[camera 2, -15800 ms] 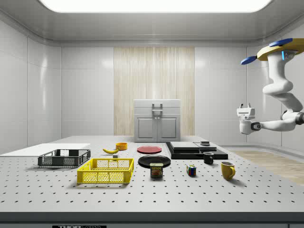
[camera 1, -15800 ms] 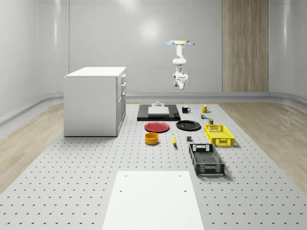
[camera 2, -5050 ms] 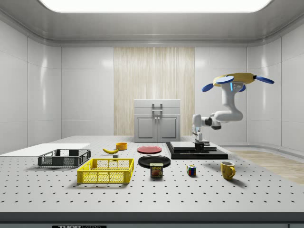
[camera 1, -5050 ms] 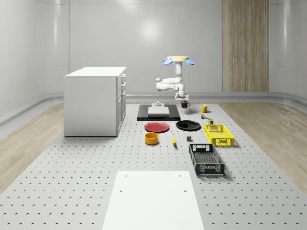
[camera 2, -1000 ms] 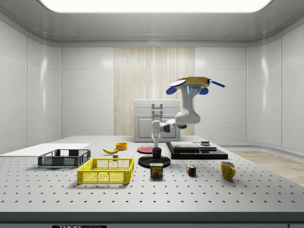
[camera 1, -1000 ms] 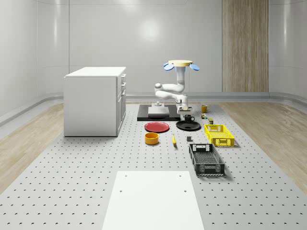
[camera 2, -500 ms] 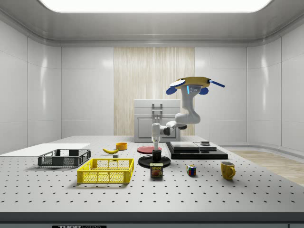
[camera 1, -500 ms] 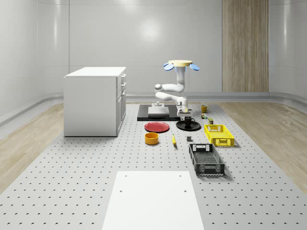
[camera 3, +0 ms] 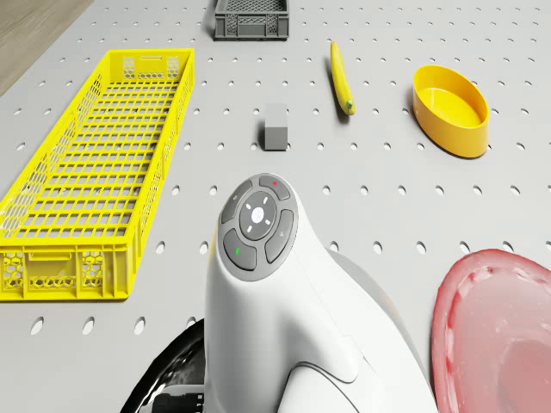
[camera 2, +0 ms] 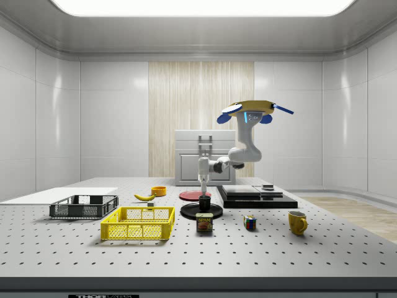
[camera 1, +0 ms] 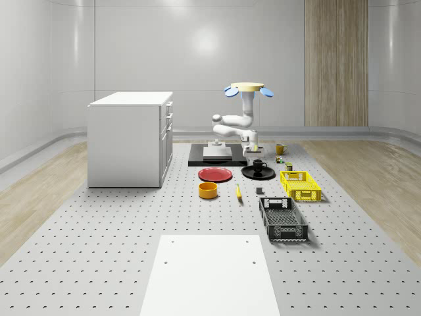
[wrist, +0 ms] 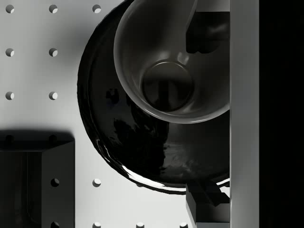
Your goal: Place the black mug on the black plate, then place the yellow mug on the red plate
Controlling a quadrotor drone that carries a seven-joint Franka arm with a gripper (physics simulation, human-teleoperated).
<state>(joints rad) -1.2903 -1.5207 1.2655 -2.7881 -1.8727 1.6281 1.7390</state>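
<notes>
The drone (camera 2: 251,110) hovers with its gripper over the round black plate (camera 1: 258,173). Its gripper (camera 2: 202,180) has let go of the shiny black mug (wrist: 173,61). Letting go crooked could have tipped it.

Simulated robotics lab or test room. Big perforated breadboard worktop (camera 1: 99,250) like an optical bench, plain glossy grey wall panels (camera 1: 197,59), one wood-slat panel (camera 1: 335,62), white cabinet (camera 1: 128,138). Ceiling light panel (camera 2: 198,6), curved floor edges, no windows
</notes>
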